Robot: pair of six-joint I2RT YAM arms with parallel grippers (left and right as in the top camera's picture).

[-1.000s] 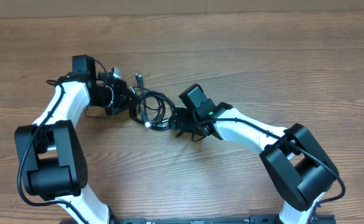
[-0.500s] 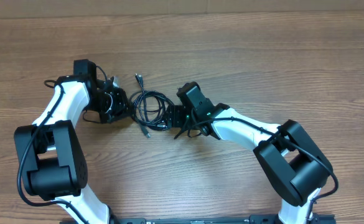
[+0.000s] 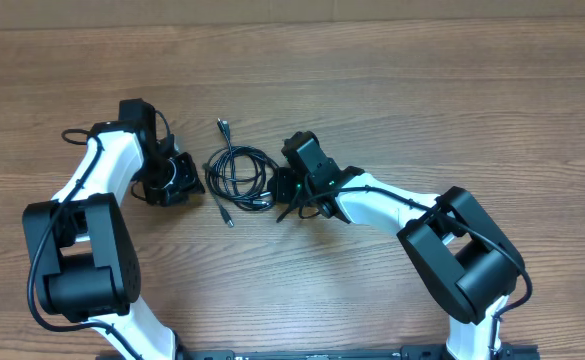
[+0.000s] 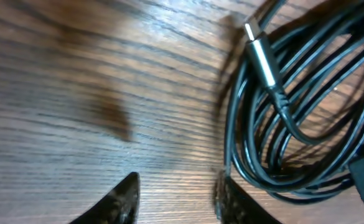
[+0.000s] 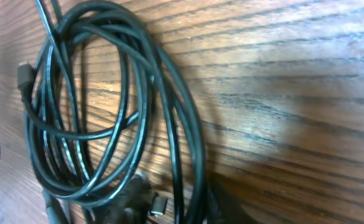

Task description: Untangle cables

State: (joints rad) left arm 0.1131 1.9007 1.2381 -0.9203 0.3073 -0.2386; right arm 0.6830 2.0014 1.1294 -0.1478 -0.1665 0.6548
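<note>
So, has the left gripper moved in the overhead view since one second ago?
Yes. The left gripper has drawn back from the cables, farther from the table's far edge; its fingers now stand apart.

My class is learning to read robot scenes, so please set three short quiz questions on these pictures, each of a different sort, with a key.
1. True or false: the cables lie between the left hand and the right hand.
2. In the left wrist view, between the left hand's fingers is: A) a cable B) bare wood C) a plug.
3. What do the cables rest on?
Key: 1 true; 2 B; 3 the table.
</note>
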